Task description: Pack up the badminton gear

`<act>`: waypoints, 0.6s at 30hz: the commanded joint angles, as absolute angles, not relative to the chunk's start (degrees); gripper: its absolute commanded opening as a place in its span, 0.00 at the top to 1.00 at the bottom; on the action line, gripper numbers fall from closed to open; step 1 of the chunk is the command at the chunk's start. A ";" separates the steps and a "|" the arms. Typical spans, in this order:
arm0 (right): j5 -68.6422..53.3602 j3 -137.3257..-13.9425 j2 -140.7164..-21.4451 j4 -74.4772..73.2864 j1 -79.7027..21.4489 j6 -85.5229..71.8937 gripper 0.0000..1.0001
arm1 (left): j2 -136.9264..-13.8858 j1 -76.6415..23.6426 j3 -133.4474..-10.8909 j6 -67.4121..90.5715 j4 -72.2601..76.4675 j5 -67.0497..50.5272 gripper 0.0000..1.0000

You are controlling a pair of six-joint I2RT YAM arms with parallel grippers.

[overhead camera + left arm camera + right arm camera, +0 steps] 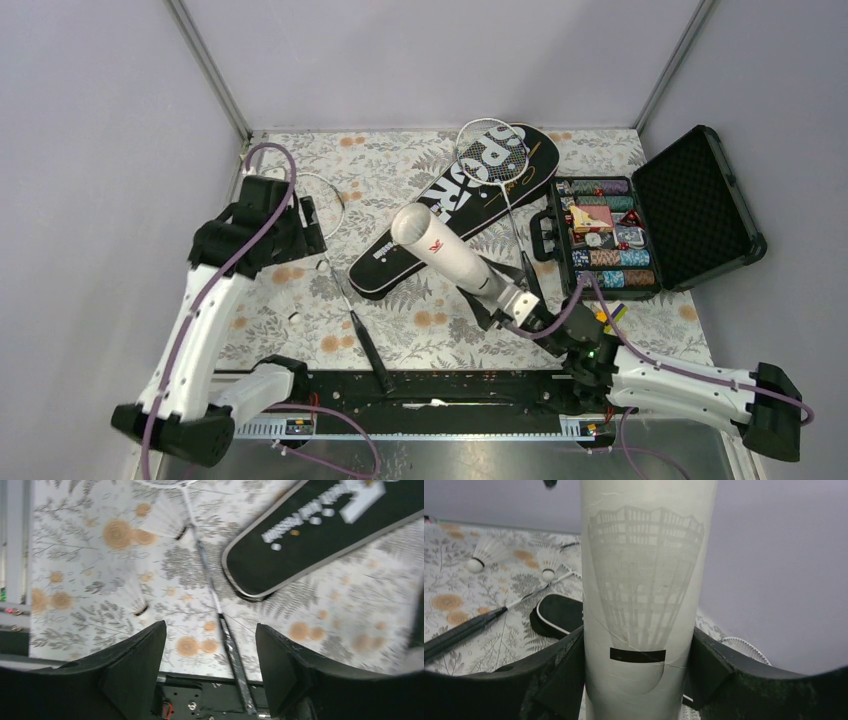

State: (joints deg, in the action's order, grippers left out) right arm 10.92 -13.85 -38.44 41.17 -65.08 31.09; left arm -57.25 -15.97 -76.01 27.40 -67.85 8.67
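Observation:
My right gripper (pixel 639 640) is shut on the lower end of the white cardboard tube (pixel 644 570), which I hold tilted over the near end of the black "SPORT" racket bag (pixel 460 205). One racket (pixel 490 155) lies across that bag. The other racket (pixel 345 300) lies on the floral cloth at the left, with its black handle (pixel 232 655) reaching the table's near edge. My left gripper (pixel 210 627) hangs open and empty above that racket's shaft. Two white shuttlecocks (pixel 162 522) (pixel 132 597) lie on the cloth to the left of the shaft.
An open black hard case (pixel 690 200) with coloured poker chips (pixel 605 235) stands at the right, beside the bag. The black base rail (pixel 430 390) runs along the near edge. Grey walls close in the back and both sides.

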 commanded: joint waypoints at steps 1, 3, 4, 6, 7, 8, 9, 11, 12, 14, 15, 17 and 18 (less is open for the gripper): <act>9.66 -14.71 -31.24 40.38 -65.06 30.34 0.57 | -62.86 -7.50 -72.97 19.39 -60.68 5.32 0.29; 8.83 -14.89 -28.30 38.24 -65.04 30.57 0.57 | -67.75 -1.70 -73.29 17.10 -59.98 -2.82 0.29; 8.53 -15.12 -27.03 37.15 -65.09 30.58 0.57 | -70.10 -0.37 -73.67 16.34 -59.74 -4.51 0.28; 7.89 -15.66 -24.86 34.78 -65.05 30.43 0.57 | -74.38 -0.09 -74.63 15.67 -58.61 -4.52 0.27; 7.17 -15.88 -24.04 33.74 -65.09 30.14 0.57 | -76.28 1.39 -74.61 16.02 -57.11 -4.78 0.26; 6.71 -15.90 -23.44 33.62 -65.07 29.88 0.57 | -78.06 2.80 -74.41 16.40 -55.71 -5.60 0.25; 6.30 -15.90 -22.88 33.65 -65.06 29.66 0.57 | -79.93 4.35 -74.18 16.96 -54.19 -6.68 0.25; 5.38 -16.08 -22.23 33.15 -65.11 29.30 0.57 | -83.25 7.42 -73.81 17.56 -51.61 -9.61 0.25; 4.88 -16.30 -21.76 32.61 -65.06 29.23 0.57 | -84.93 8.67 -73.70 17.53 -50.00 -10.91 0.25; 3.99 -16.78 -21.09 31.31 -65.05 28.82 0.57 | -88.13 11.10 -74.72 16.70 -49.09 -13.15 0.25; 3.49 -16.92 -20.83 30.75 -65.04 28.75 0.57 | -89.94 11.78 -75.52 16.09 -49.05 -13.71 0.26; 2.33 -17.02 -20.58 30.13 -65.09 28.83 0.57 | -93.53 12.85 -77.09 15.25 -49.05 -15.84 0.27; 1.96 -17.05 -20.57 29.95 -65.09 28.78 0.57 | -94.77 13.25 -77.59 15.21 -49.01 -17.10 0.28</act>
State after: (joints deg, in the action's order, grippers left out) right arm 4.91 -13.93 -21.61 28.45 -65.08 29.82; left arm -90.78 11.60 -73.58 17.45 -52.56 -10.04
